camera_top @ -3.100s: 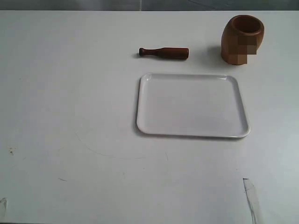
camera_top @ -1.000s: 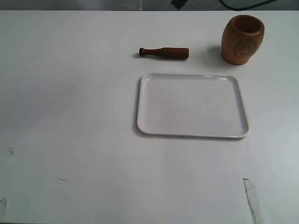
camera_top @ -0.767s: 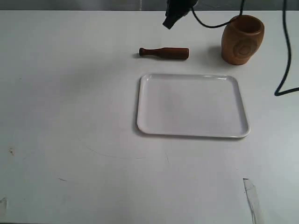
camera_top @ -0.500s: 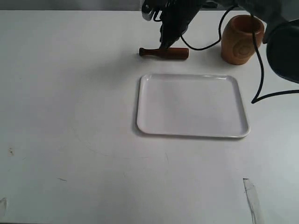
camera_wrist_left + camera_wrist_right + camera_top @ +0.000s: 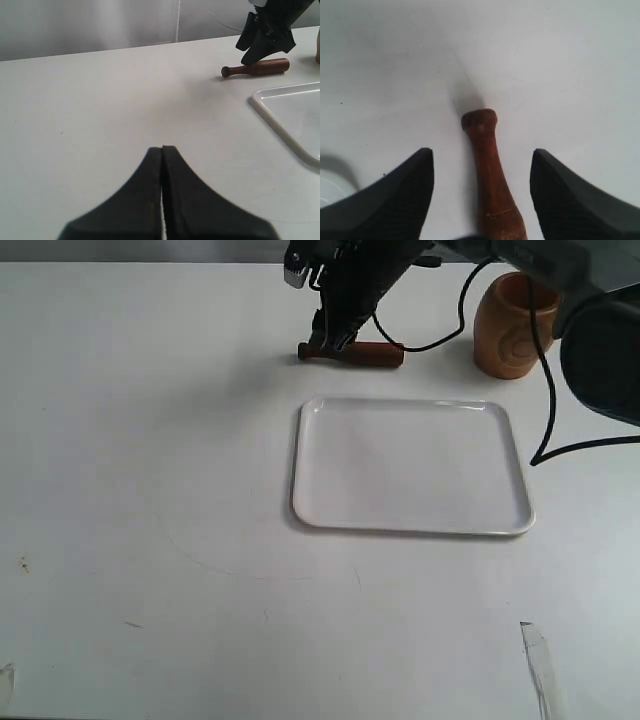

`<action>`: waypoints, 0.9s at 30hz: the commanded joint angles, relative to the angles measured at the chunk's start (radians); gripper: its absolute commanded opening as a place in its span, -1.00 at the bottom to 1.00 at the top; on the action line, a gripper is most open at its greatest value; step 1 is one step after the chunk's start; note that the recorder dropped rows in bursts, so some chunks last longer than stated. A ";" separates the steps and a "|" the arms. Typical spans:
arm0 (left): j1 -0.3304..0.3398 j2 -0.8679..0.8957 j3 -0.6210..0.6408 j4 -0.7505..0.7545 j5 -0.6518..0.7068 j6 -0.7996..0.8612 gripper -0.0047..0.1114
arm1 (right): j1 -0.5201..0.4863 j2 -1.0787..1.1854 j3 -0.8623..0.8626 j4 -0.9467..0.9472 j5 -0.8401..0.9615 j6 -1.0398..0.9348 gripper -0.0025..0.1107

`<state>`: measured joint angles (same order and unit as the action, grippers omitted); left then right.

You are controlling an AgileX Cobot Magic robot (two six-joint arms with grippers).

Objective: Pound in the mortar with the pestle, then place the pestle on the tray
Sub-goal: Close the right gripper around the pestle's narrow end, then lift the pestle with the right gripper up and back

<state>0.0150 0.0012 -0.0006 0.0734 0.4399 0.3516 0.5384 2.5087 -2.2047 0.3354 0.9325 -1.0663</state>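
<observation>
Right gripper (image 5: 335, 338) hung right over the pestle (image 5: 368, 353), fingers spread wide, one on each side of the narrow neck. From the wrist cam there was clear table (image 5: 150, 440) showing between each finger and the wood, so it wasn't gripping anything. The pestle lay flat, with the small knob end poking out past the fingertips and the thick end back under the wrist. The mortar (image 5: 515, 335) stood upright off to the gripper's side, past the pestle's thick end and not touching it. The tray (image 5: 410, 529) sat near the gripper, just beside the pestle. Left gripper (image 5: 162, 150) had its fingers pressed together with nothing between them, well apart from the pestle.
</observation>
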 commanded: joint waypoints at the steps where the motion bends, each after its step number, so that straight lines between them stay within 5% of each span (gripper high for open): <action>1: -0.008 -0.001 0.001 -0.007 -0.003 -0.008 -0.92 | 0.000 0.041 -0.007 -0.013 -0.037 -0.011 0.00; 8: -0.008 -0.001 0.001 -0.007 -0.003 -0.008 -0.92 | 0.000 0.076 -0.007 -0.017 -0.099 -0.023 -0.05; 10: -0.008 -0.001 0.001 -0.007 -0.003 -0.008 -0.92 | 0.000 0.081 -0.007 -0.017 -0.099 -0.025 -0.20; 14: -0.008 -0.001 0.001 -0.007 -0.003 -0.008 -0.92 | 0.000 0.097 -0.007 -0.031 -0.048 -0.057 -0.96; 20: -0.008 -0.001 0.001 -0.007 -0.003 -0.008 -0.92 | 0.000 0.083 -0.007 -0.036 -0.111 -0.005 -0.96; 27: -0.008 -0.001 0.001 -0.007 -0.003 -0.008 -0.92 | -0.030 -0.053 -0.007 0.174 -0.206 -0.008 -0.96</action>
<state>0.0150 0.0012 -0.0006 0.0734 0.4399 0.3516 0.5266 2.5017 -2.2127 0.4354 0.7554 -1.0701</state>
